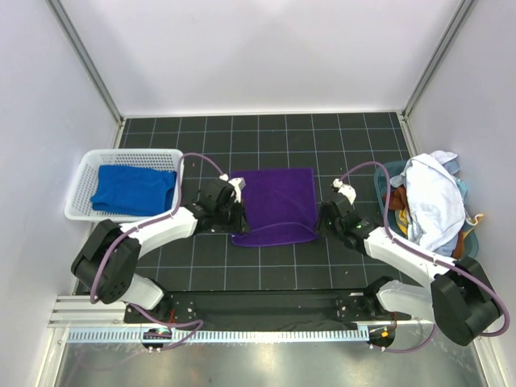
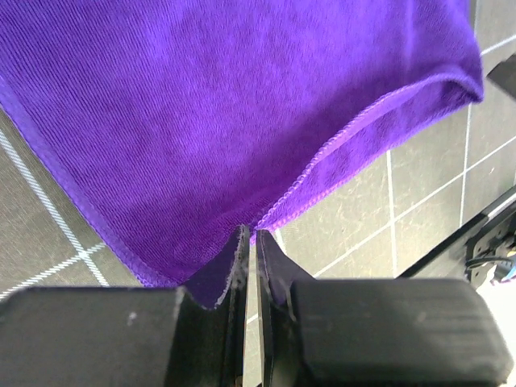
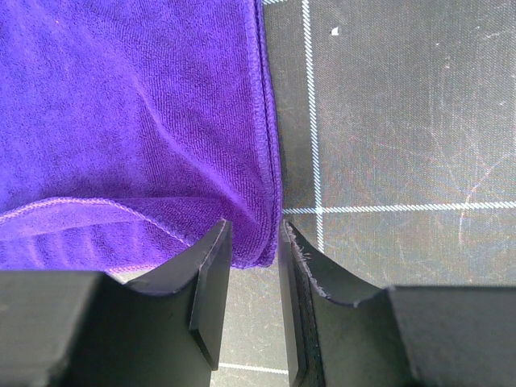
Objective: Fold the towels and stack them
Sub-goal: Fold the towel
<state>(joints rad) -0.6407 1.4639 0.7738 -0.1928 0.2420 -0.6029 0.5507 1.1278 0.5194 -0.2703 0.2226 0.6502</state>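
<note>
The deep purple towel (image 1: 278, 205) lies on the black gridded mat between my arms, its near part doubled over with a hem curving across it. My left gripper (image 1: 237, 216) is at the towel's near left corner; in the left wrist view (image 2: 251, 234) the jaws are closed to a thin slit, pinching the towel (image 2: 226, 121) at the tips. My right gripper (image 1: 322, 219) is at the near right corner; in the right wrist view (image 3: 254, 234) its jaws stand apart with the towel's folded corner (image 3: 250, 234) loose between them. The royal blue towel (image 1: 133, 189) lies in the white basket. The white towel (image 1: 435, 201) is heaped at the right.
The white perforated basket (image 1: 81, 173) stands at the left of the mat. A teal tub (image 1: 385, 181) at the right edge holds the white towel over some orange and brown cloth. White walls close in the back and sides. A metal rail runs along the near edge.
</note>
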